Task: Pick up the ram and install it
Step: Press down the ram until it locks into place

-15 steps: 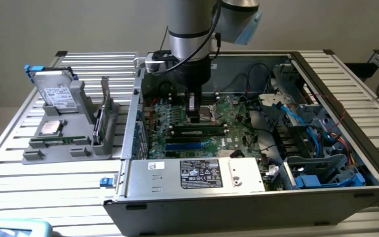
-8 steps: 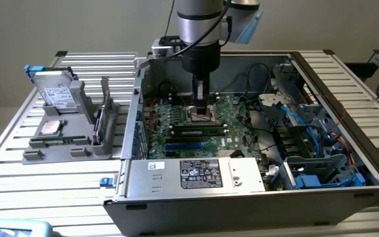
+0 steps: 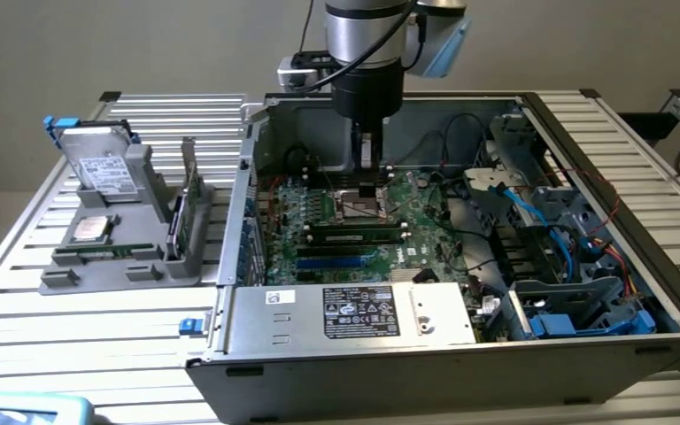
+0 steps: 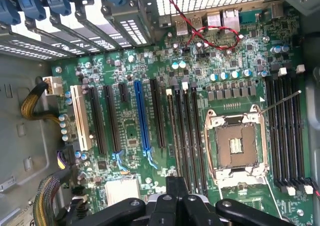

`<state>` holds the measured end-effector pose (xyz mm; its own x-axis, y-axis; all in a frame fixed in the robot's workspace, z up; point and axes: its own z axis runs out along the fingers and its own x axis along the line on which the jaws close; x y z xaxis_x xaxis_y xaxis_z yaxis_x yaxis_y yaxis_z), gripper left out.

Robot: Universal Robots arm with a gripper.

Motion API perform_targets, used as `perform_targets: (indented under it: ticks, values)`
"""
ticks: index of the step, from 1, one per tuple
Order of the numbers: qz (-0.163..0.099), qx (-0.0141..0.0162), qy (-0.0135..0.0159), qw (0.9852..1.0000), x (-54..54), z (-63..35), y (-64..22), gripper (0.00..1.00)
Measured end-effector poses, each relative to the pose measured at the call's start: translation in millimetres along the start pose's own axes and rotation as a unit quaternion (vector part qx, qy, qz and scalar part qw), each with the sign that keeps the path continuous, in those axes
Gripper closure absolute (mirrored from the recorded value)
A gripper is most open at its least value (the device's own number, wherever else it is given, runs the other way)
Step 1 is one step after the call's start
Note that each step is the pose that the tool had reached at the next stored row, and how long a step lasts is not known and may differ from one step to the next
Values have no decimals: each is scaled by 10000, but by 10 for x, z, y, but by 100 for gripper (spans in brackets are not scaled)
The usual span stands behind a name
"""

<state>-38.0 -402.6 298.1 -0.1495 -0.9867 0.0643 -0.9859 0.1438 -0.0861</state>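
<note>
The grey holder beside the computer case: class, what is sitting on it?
On the grey holder stand a silver drive with blue clips, a square silver chip and an upright ram stick. The drive's body hides what supports it.

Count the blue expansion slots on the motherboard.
1. One long blue slot, flanked by black slots on the motherboard. More may be hidden under the gripper.
</note>
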Motion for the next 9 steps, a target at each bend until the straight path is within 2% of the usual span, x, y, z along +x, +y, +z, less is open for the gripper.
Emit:
perform_targets:
  ticks: [9]
  values:
    - [0, 0, 0, 10000, 0, 0, 0, 89]
